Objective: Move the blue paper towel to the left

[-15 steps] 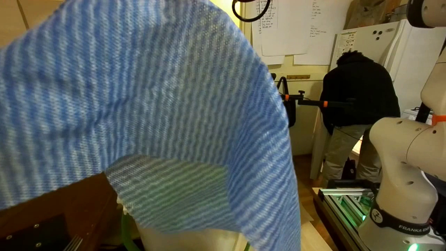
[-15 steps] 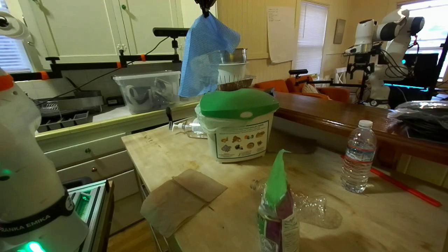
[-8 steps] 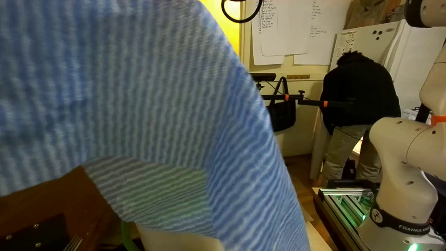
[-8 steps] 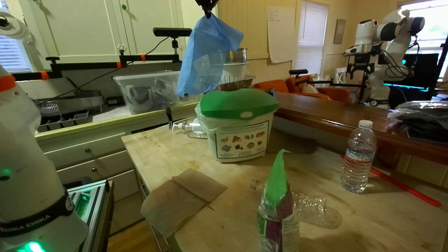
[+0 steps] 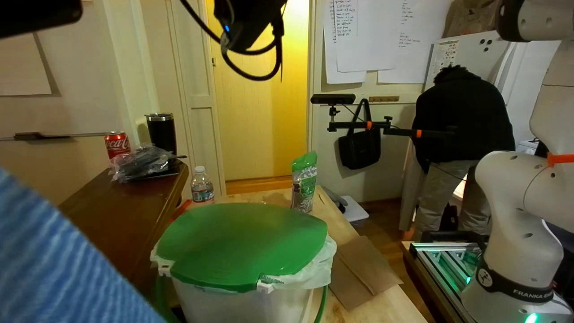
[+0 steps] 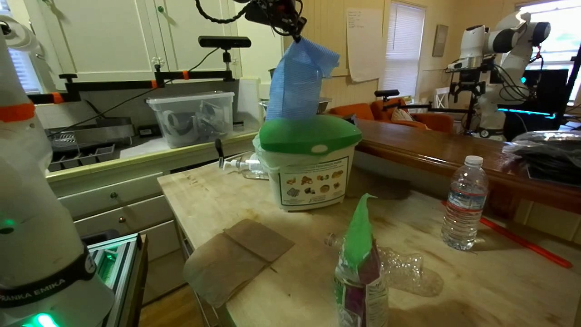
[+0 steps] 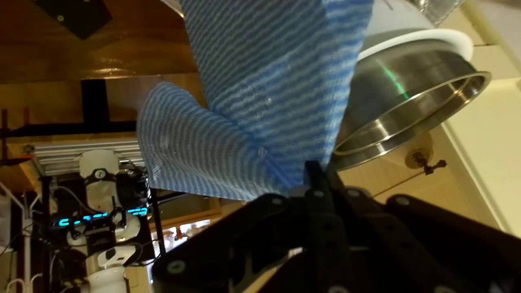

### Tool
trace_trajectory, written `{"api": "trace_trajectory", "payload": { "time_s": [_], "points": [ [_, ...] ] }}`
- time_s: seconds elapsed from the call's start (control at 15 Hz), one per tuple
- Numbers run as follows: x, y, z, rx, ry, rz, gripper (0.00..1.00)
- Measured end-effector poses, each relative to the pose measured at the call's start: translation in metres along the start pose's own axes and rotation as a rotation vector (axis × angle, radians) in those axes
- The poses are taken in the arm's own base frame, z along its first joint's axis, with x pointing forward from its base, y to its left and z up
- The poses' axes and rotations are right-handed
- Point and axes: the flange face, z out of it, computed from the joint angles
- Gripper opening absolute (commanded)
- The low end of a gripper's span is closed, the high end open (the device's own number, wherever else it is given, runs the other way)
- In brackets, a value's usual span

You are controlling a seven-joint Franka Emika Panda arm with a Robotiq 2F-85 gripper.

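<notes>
The blue paper towel is a thin, ribbed, limp sheet hanging in folds from my gripper. In an exterior view its lower end is just behind or at the back edge of the bin's green lid; I cannot tell whether it touches. A near, blurred part of the towel fills the lower left corner of an exterior view. In the wrist view the towel spreads out from the fingertips of the gripper, which is shut on its pinched edge. The fingertips do not show in that lower-left-towel view.
The white bin with a green lid stands on the wooden table. Brown paper, a snack bag and a water bottle are on the table. A clear box stands behind. A metal pot is near the towel.
The gripper and held towel have moved right and down in an exterior view, to behind the green lid. In an exterior view the towel has swung left, uncovering the bin and table.
</notes>
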Motion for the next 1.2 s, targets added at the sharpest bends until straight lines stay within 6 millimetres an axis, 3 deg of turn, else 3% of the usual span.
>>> {"api": "trace_trajectory", "payload": {
  "time_s": [0.2,0.4,0.47,0.53,0.67,0.93,1.2],
  "points": [
    [-0.017,-0.009,0.036,0.019,0.019,0.016,0.00],
    [-0.036,-0.038,0.056,0.159,-0.017,0.067,0.00],
    [-0.040,-0.047,0.058,0.207,-0.038,0.092,0.26],
    [-0.045,-0.053,0.060,0.255,-0.066,0.115,0.28],
    [-0.056,-0.054,0.060,0.297,-0.118,0.143,0.40],
    [-0.079,-0.029,0.061,0.270,-0.191,0.181,0.72],
    [-0.079,-0.006,0.041,0.245,-0.212,0.191,0.99]
  ]
}}
